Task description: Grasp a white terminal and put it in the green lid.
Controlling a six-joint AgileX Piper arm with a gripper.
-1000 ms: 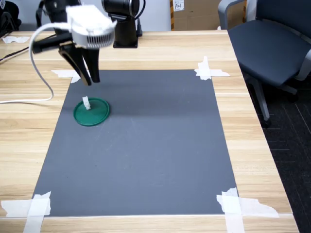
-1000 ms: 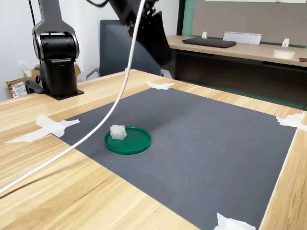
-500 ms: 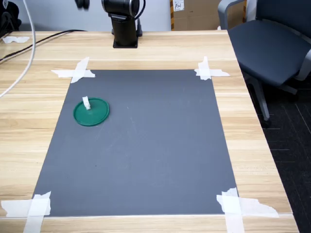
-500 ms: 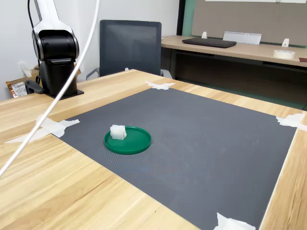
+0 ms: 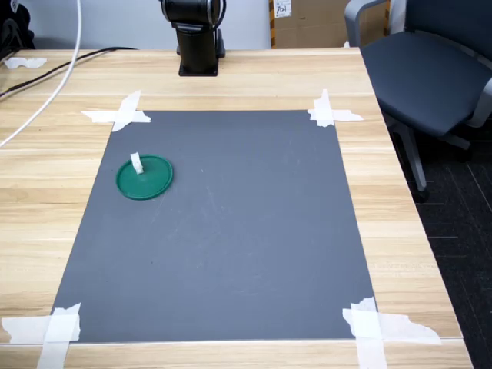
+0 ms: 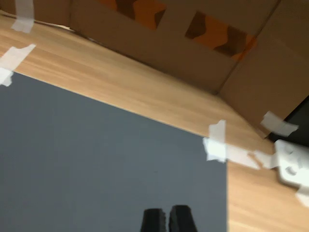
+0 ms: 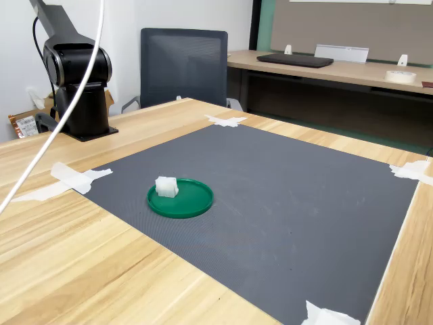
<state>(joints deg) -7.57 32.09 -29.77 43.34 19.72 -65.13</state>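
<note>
Resting inside the lid (image 5: 144, 177), left of frame in both exterior views, the terminal (image 5: 137, 163) looks light, stiff and slippery; pinch its 2 flat sides. Claw (image 6: 167, 219) tips nearly touch, empty, in the wrist view.

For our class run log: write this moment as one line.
white terminal: in green lid | gripper: shut, away from lid | mat: otherwise bare
</note>
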